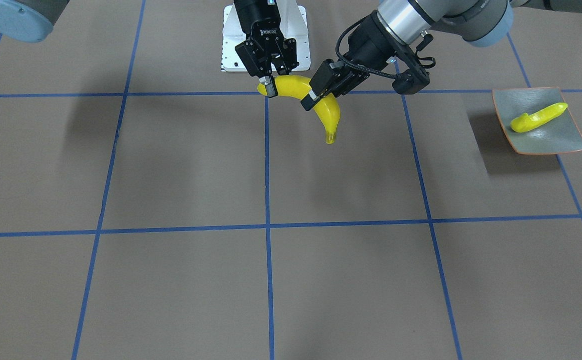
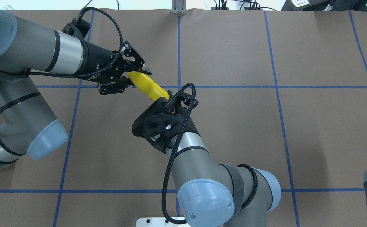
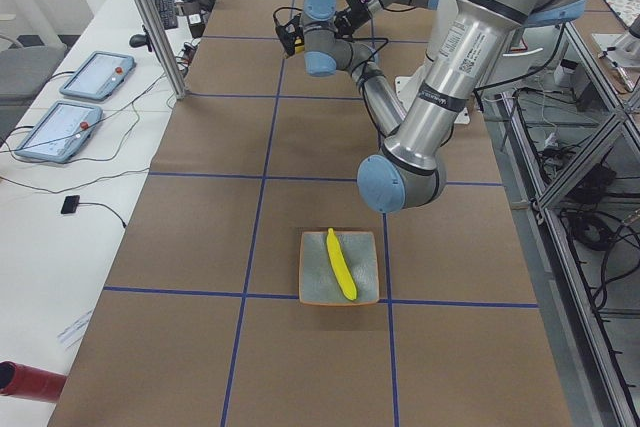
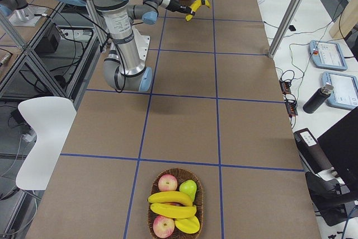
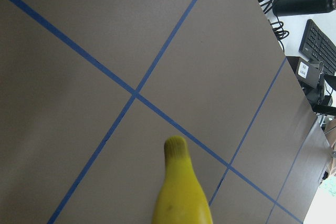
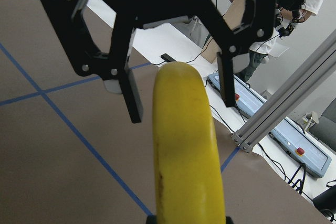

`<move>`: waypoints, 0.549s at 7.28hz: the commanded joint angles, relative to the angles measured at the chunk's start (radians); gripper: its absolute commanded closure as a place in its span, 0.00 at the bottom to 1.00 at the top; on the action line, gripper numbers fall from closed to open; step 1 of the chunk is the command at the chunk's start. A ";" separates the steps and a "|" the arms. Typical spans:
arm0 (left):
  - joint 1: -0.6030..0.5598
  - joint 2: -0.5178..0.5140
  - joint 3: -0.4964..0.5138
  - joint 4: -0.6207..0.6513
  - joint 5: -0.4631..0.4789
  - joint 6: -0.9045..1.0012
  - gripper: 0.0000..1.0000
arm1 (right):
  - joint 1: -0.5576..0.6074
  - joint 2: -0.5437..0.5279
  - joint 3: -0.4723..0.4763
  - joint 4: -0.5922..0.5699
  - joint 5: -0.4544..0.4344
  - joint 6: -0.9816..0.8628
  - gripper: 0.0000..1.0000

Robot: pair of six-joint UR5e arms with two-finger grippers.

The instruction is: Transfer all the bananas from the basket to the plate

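A long yellow banana [image 1: 296, 87] hangs in the air over the table's middle, near the robot's base. My right gripper [image 1: 269, 89] is shut on one end of it. Around its middle stands my left gripper [image 2: 136, 77], open; the right wrist view shows a finger [image 6: 131, 98] on each side with a narrow gap. The banana's free tip [image 5: 176, 148] points down toward the table. One banana [image 1: 538, 117] lies across the grey plate [image 1: 546, 137]. The wicker basket [image 4: 176, 170] at the far table end holds two bananas [image 4: 169, 197].
The basket also holds apples [image 4: 166, 183], a green pear [image 4: 188, 188] and another yellow fruit [image 4: 187, 225]. The white robot base plate [image 1: 228, 45] sits behind the grippers. Brown table with blue tape lines lies between the plate and the basket.
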 commanded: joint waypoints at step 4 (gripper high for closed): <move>-0.010 0.063 -0.040 0.000 0.000 0.009 1.00 | 0.043 -0.009 0.059 0.054 0.071 0.016 0.00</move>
